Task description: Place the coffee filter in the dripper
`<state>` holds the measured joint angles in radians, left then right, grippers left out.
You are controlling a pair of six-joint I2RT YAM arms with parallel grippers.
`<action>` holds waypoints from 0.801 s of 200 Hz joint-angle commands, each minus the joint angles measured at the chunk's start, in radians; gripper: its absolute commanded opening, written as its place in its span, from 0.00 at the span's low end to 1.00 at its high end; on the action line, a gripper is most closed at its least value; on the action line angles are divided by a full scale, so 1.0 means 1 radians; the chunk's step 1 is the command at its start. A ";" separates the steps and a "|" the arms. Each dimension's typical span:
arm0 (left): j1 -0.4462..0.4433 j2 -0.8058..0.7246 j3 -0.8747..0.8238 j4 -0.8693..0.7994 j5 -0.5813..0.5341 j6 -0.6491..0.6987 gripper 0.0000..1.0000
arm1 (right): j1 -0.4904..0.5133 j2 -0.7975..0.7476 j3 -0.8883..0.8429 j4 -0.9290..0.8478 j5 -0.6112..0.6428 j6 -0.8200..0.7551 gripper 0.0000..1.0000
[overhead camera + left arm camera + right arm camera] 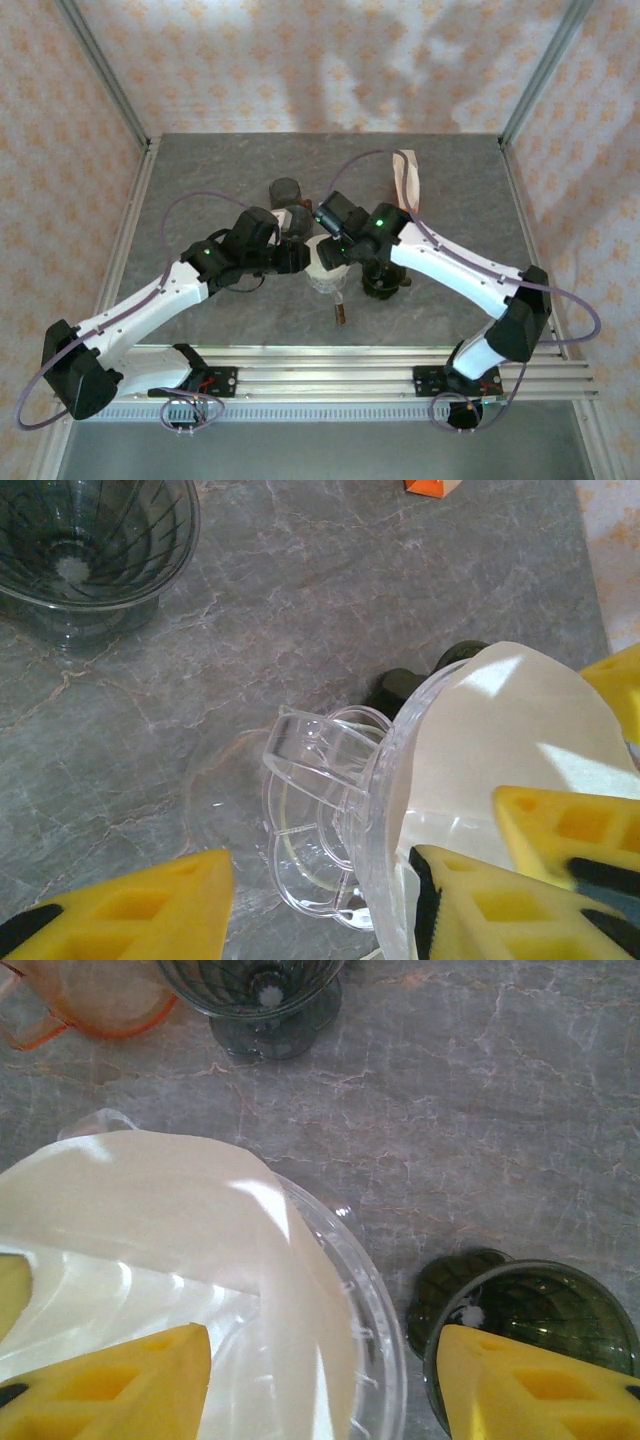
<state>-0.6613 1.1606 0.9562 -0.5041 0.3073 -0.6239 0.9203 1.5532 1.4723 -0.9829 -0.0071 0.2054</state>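
A clear plastic dripper [327,270] stands at the table's middle between both arms. Its handle [310,780] faces the left wrist camera. The white paper filter [500,730] lies inside it, one side rising above the rim [385,1330]. My left gripper [322,880] is half open and straddles the dripper's wall and handle, its right finger [480,910] inside against the paper. My right gripper [325,1350] is also open. Its left finger [110,1385] sits over the filter [150,1200] and its right finger [530,1390] hangs outside the rim.
A green glass dripper [540,1305] stands close beside the clear one, under my right finger. A dark grey dripper [90,540] and an orange cup [100,995] stand farther back. A tall cream pack [407,175] stands at the back right. A small brown piece [341,312] lies in front.
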 commanded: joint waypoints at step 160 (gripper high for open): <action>-0.011 0.004 -0.016 0.032 0.014 -0.008 0.50 | -0.003 0.121 -0.044 0.024 0.066 0.031 0.62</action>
<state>-0.6613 1.1610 0.9516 -0.4957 0.3080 -0.6277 0.9199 1.6619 1.4521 -0.9691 0.0269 0.2165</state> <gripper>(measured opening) 0.503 0.617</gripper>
